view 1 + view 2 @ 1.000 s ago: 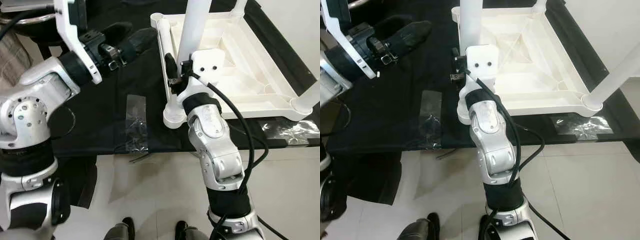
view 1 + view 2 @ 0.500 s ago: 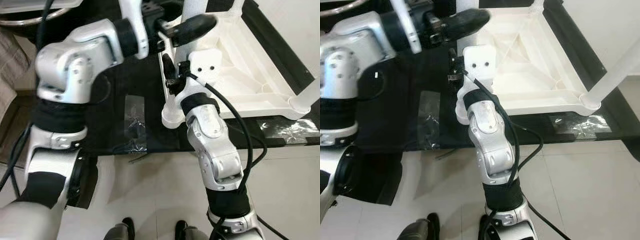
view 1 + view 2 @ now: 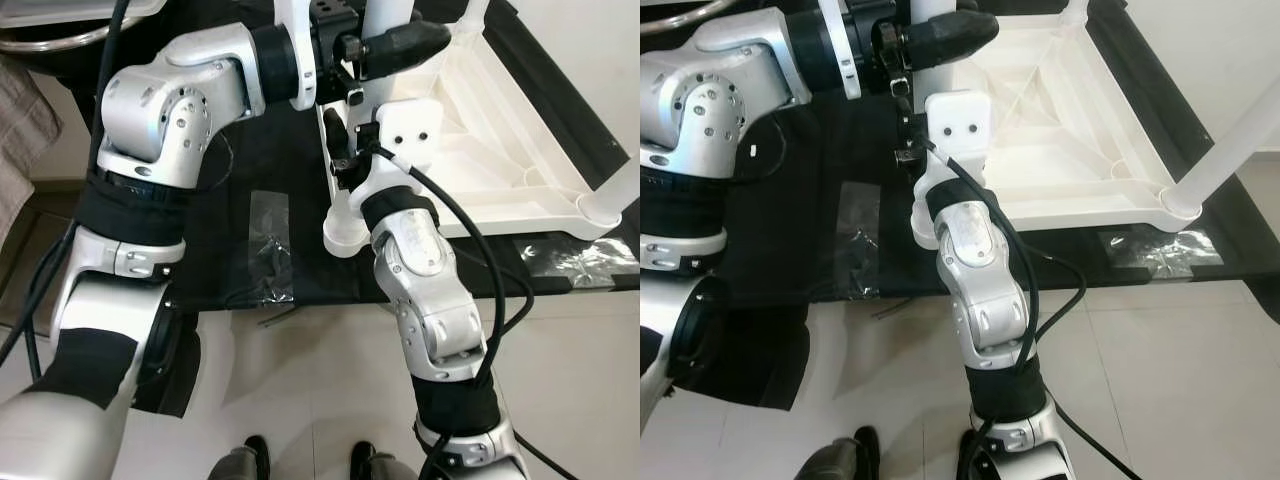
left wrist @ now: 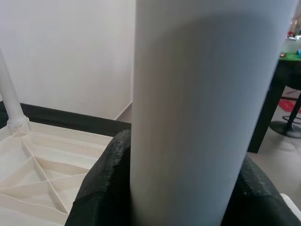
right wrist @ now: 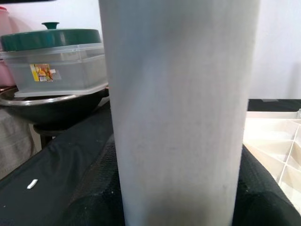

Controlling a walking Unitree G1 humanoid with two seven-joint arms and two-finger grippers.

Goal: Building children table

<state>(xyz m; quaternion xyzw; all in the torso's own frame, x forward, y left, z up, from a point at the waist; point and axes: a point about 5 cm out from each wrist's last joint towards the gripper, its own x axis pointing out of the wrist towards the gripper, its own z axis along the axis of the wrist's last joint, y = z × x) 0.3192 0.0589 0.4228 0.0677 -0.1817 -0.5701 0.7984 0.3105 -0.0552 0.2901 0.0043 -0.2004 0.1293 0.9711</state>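
Table top [image 3: 500,150], white and turned upside down, lies flat on a black cloth [image 3: 240,150] that covers a low stand. Its underside shows thin ribs that cross like a star, and a round socket sits at each corner. One white leg [image 3: 390,20] stands straight up near the corner closest to the robot. Another leg [image 3: 1230,140] stands in the corner on the right, and a third rises at the far side.

Both grippers are on the near leg. The left gripper [image 3: 385,48] reaches across from the left and its black fingers [image 4: 101,188] press on both sides of the leg. The right gripper [image 3: 345,140] comes up from below and clamps the same leg lower down, near the socket, with its fingers [image 5: 94,197] hugging the tube.

I think the leg is light, hollow plastic. It looks smooth, so it could slip or spin in the grip. It seems stiff, but a hard sideways push might crack the thin socket rim. The best place to hold is low on the tube, close to the socket, and to push straight down. I cannot tell if the leg is all the way in, because the arms hide the joint.

Clear tape [image 3: 270,250] is stuck on the cloth, and a big pan [image 5: 51,106] with a lidded box [image 5: 56,61] sits off to the side.
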